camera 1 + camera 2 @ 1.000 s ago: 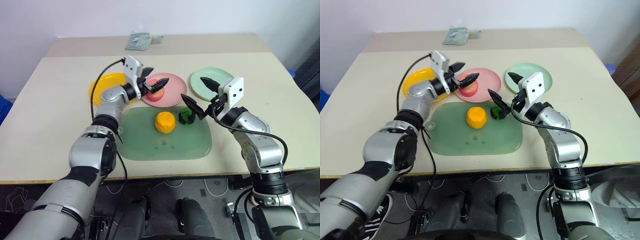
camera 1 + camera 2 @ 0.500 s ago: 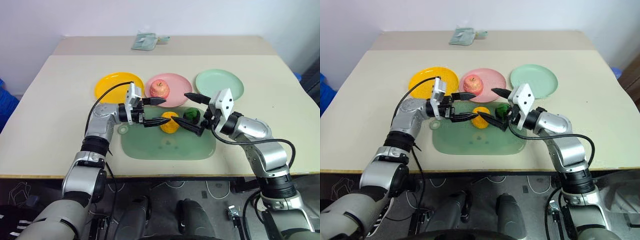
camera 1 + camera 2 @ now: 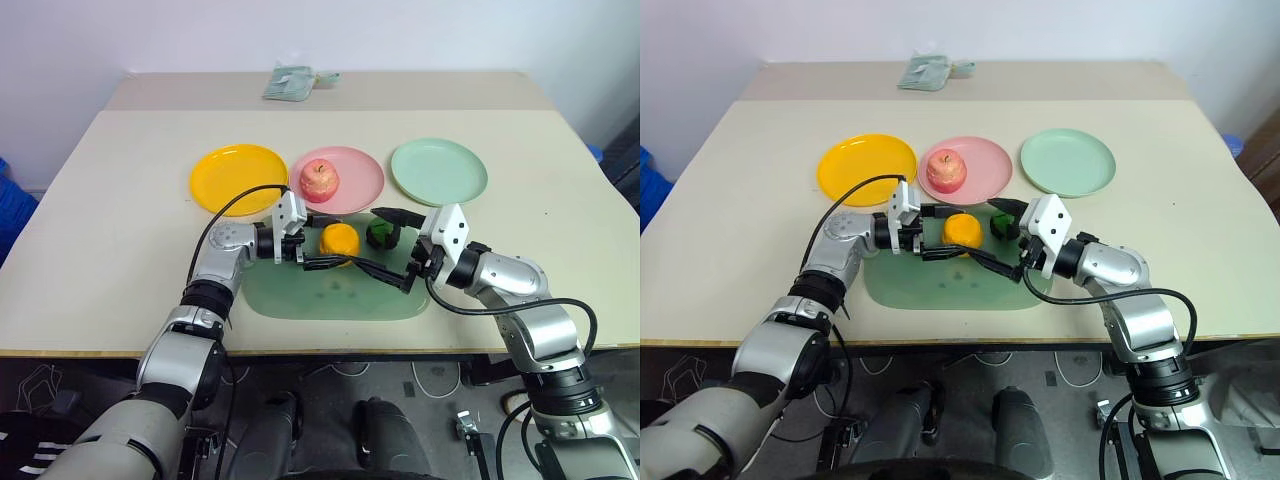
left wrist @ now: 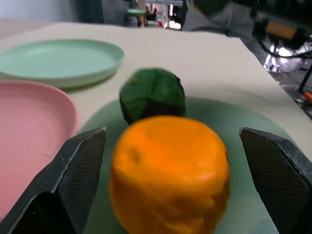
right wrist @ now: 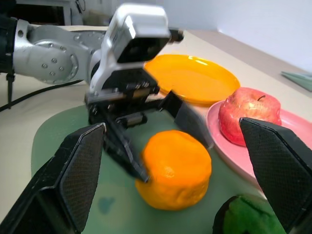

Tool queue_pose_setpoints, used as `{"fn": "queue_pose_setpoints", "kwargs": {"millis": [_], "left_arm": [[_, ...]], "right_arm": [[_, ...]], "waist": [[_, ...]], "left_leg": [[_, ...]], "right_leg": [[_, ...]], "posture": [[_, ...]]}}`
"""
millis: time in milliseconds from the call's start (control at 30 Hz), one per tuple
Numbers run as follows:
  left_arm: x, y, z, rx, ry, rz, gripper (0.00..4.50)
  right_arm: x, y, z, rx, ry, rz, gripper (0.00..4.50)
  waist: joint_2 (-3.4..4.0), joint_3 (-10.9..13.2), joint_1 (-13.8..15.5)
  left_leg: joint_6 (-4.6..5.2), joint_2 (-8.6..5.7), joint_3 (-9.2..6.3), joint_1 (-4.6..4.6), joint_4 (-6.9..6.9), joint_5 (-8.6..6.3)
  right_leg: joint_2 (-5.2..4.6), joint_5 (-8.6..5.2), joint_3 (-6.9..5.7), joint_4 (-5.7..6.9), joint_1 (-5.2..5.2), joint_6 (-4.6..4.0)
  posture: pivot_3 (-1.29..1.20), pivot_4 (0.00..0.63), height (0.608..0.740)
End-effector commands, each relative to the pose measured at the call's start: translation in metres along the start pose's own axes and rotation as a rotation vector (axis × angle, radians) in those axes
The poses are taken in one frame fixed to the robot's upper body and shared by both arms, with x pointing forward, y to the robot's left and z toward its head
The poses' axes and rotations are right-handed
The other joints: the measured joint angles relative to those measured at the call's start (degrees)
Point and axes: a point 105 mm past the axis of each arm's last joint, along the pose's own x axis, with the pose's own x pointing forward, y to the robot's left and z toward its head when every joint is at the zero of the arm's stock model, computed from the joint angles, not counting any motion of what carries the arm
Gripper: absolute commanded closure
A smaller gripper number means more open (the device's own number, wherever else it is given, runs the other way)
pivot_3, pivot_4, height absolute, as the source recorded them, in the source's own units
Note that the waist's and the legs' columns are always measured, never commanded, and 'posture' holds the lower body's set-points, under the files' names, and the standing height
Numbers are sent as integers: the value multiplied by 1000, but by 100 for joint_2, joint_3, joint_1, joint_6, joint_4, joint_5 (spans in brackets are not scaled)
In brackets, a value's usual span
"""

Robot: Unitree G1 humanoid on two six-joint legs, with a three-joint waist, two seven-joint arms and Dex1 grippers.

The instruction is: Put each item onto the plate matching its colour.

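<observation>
Apple [image 3: 320, 178] sits on pink plate [image 3: 360, 168]; left gripper [image 3: 322, 247], jaws straddling the orange [image 3: 339, 240], not yet clenched, right gripper [image 3: 388, 248] gaping; green fruit [image 3: 381, 233] remains.

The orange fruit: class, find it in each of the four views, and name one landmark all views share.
Left eye: orange fruit on the mat, centre.
Right eye: centre, below the pink plate.
Left wrist: lower centre.
Right wrist: lower centre.
Shared landmark: the green fruit next to it.

The pink plate [image 4: 29, 126] is cut off at the frame edge, and the green fruit [image 5: 251, 217] likewise.
</observation>
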Motion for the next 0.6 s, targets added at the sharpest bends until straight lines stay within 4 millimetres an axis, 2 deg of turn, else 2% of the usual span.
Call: {"fn": "queue_pose_setpoints", "kwargs": {"millis": [33,133,200,333,400,467,600], "left_arm": [[1,3,4,61,13,11,1324],[-6,9,11,52,-27,54,1324],[-19,22,28,33,-110,125,1324],[-58,52,66,29,-268,340,1324],[-87,77,78,38,-309,555,1324],[-114,95,83,38,-338,735,1324],[-149,118,72,-68,-336,976,1324]], "right_arm": [[0,-4,8,-28,-31,-23,0],[0,-7,9,-19,-35,-40,0],[1,-11,10,-21,-42,-60,0],[3,-25,13,12,-63,-134,0],[5,-38,15,41,-91,-207,0],[7,-46,23,64,-139,-252,0],[19,-41,34,66,-172,-204,0]], "waist": [[0,0,0],[0,0,-2],[0,0,-7],[0,0,-57],[0,0,-55],[0,0,-51],[0,0,-31]], "left_leg": [[0,0,0,0,0,0],[0,0,0,0,0,0],[0,0,0,0,-1,0],[0,5,-1,0,-3,0],[-1,6,-1,0,-4,0],[-1,5,-1,0,-2,0],[-1,0,0,0,-1,0]], "right_leg": [[0,0,0,0,0,0],[0,0,1,0,0,0],[0,0,1,0,-1,0],[1,0,3,2,-6,0],[1,0,3,4,-6,0],[1,0,3,4,-6,0],[1,1,1,9,-8,1]], "posture": [[0,150,740],[0,150,740],[0,150,740],[0,150,740],[0,150,740],[0,150,740],[0,150,740]]}}
